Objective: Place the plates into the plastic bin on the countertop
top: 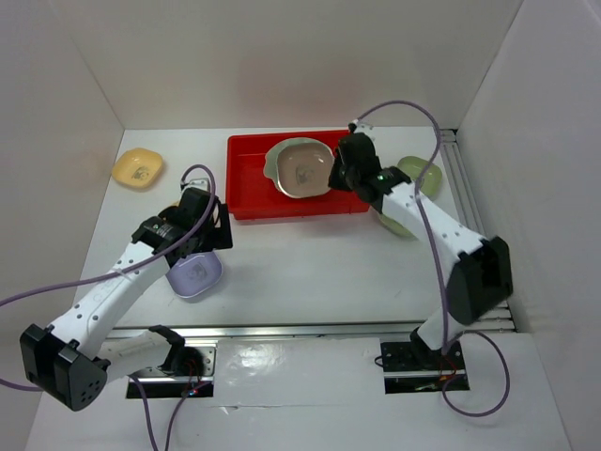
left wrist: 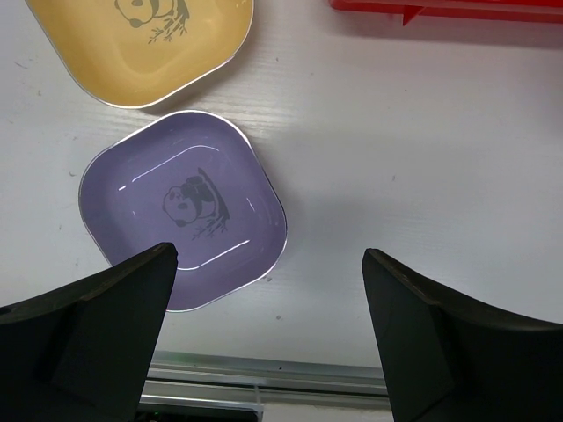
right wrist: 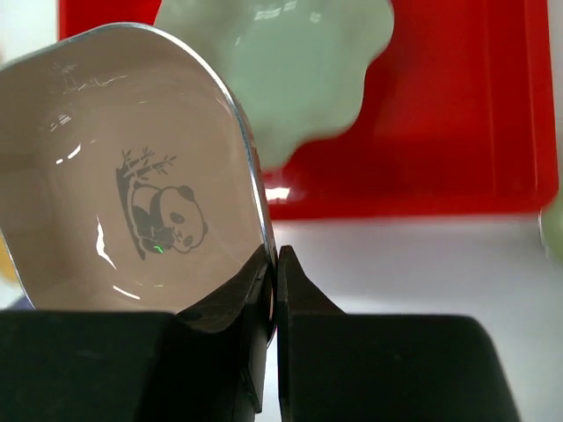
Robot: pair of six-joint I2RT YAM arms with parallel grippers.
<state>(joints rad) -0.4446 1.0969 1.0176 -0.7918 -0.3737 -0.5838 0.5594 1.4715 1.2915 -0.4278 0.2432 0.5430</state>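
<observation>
Over the red bin (top: 249, 193) (right wrist: 457, 132) (left wrist: 440, 7): the right hand (top: 332, 177) (right wrist: 274, 264) is here, squeezed tight on the rim of the pink plate (top: 302, 169) (right wrist: 132, 176).
pink plate: pinched by its edge between the two right fingers. It is tipped on a slant and has a panda drawing inside. It reaches out past the fingertips, over the bin.
big green dish (top: 274, 160) (right wrist: 299, 70): pale green with a wavy edge. It lies inside the bin, just past the right hand's fingertips, and the pink plate covers part of it from above. I cannot tell if the two touch.
red bin: on the white table (top: 310, 254) (left wrist: 396, 132), under and in front of the right hand.
light green plate (top: 423, 172): on the table outside the bin, close by the right hand on its right side. The right arm (top: 427, 221) hides part of it.
left hand (top: 199, 237) (left wrist: 268, 259): wide open, holding nothing, pointing down over the table.
purple plate (top: 195, 275) (left wrist: 180, 207): flat on the table right under the left hand, more toward its left finger. It has a panda inside too.
yellow plate (top: 138, 169) (left wrist: 141, 44): on the table ahead of the left hand and to its left, past the purple plate. It is near that plate but not touching it.
bin from the left hand: ahead and off to the right, well apart from the purple plate.
</observation>
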